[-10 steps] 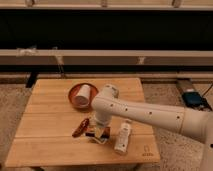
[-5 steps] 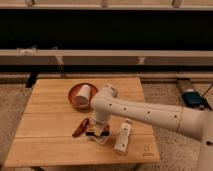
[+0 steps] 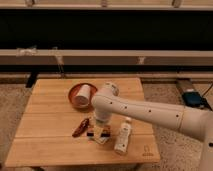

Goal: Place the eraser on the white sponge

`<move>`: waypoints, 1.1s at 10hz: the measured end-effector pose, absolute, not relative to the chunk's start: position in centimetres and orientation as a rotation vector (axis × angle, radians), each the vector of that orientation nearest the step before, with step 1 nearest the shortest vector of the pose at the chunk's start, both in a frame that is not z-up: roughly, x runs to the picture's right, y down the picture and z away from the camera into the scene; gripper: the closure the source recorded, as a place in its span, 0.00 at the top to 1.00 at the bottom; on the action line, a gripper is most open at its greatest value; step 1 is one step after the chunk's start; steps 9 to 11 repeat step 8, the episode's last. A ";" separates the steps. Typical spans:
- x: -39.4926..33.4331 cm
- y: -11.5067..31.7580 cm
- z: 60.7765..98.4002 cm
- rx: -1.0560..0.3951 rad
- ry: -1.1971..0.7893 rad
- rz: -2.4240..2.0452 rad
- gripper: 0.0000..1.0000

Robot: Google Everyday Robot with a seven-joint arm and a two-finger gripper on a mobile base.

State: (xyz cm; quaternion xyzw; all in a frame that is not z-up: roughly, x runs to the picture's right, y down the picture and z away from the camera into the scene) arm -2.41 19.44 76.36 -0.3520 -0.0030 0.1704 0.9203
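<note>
We read no label text on the white bottle (image 3: 122,138). Gripper (image 3: 100,127) sits low over eraser (image 3: 91,132) and white sponge (image 3: 103,135) near the worktop (image 3: 45,147) front.

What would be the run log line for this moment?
gripper: low over sponge | eraser: at sponge's left edge | chili: left of eraser | bottle: lying right

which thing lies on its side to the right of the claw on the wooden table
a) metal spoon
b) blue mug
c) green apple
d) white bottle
d: the white bottle lies flat on the table just right of the claw, which is down at the eraser and white sponge.
</note>
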 end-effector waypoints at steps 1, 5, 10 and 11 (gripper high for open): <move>-2.3 19.0 76.3 -0.715 -0.007 0.353 0.80; -1.9 16.7 76.3 -0.692 -0.003 0.355 0.80; -1.9 16.8 76.3 -0.693 -0.003 0.354 0.80; -1.9 16.8 76.3 -0.693 -0.003 0.354 0.80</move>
